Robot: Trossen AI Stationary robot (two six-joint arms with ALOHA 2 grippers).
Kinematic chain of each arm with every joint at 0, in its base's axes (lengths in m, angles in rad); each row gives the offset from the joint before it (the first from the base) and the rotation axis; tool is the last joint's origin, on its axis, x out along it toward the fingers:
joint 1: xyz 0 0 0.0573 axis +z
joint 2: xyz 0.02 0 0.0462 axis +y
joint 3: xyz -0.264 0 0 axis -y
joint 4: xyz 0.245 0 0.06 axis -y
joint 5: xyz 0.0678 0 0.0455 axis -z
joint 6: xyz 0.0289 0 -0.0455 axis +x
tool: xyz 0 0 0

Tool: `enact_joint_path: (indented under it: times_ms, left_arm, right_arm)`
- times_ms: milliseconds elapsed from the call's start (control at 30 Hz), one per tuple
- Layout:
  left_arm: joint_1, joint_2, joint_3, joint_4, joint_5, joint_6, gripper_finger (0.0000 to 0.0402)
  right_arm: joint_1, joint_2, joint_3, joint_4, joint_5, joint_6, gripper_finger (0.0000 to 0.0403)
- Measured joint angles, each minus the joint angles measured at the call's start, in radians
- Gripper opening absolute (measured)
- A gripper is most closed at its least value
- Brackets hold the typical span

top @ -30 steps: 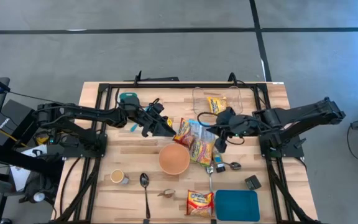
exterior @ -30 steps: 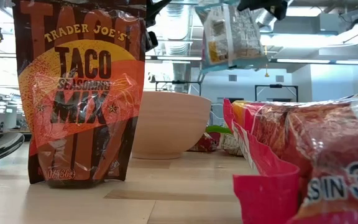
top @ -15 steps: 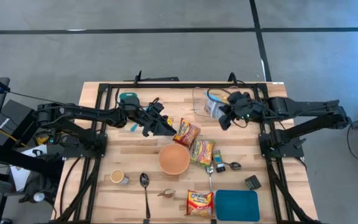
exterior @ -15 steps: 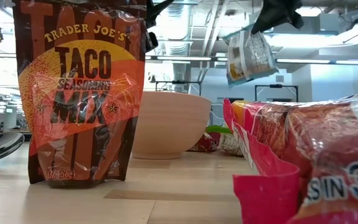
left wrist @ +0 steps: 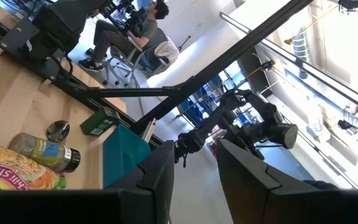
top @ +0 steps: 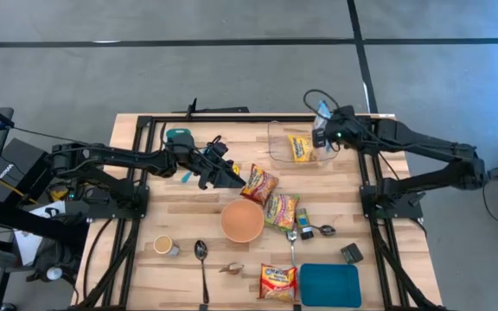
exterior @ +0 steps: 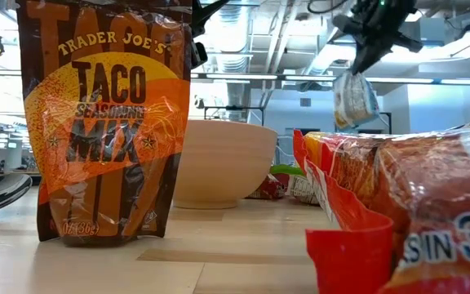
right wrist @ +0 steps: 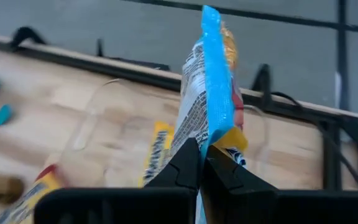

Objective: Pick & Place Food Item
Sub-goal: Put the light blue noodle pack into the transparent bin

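My right gripper [top: 325, 138] is raised over the far side of the table, shut on a clear food packet with a blue edge [right wrist: 211, 87]. The packet also shows in the low view [exterior: 355, 98]. Under it stands a clear plastic container [top: 277, 149] with a yellow packet [top: 299, 147] lying inside. My left gripper [top: 234, 178] is held level above the table's middle, open, with nothing between its fingers [left wrist: 194, 155]. An orange noodle packet [top: 259, 184] lies on the table just past its tips. My right gripper pinches the packet's blue sealed edge [right wrist: 207, 134] between its two fingers. The fingers slant downward from the table's right side. The packet hangs below them [exterior: 355, 102], clear of the container and the table.
A tan bowl [top: 242, 220] sits mid-table with a second noodle packet [top: 279, 210] beside it. Near the front edge are a standing taco-mix pouch [exterior: 104, 122], a third noodle packet [top: 277, 281], a teal bin [top: 329, 285], a spoon [top: 201, 257] and a cup [top: 164, 245].
My right gripper has carried the clear packet from above the table's middle toward the far right, over the clear container, turning and tipping downward as it went. The packet now hangs edge-on and lower than before.
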Motion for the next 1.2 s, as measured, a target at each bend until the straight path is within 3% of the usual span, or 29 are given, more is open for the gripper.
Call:
enact_joint_path:
  times_ms: [700, 1200]
  left_arm:
    - [0.0, 0.0, -0.001, 0.0, -0.001, 0.0, 0.0117]
    - [-0.001, 0.0, -0.001, 0.0, -0.01, 0.0, 0.0117]
  right_arm:
    - [-0.115, 0.003, -0.01, 0.002, -0.026, 0.002, 0.0]
    - [-0.13, 0.171, -0.011, 0.01, 0.0, -0.006, 0.0]
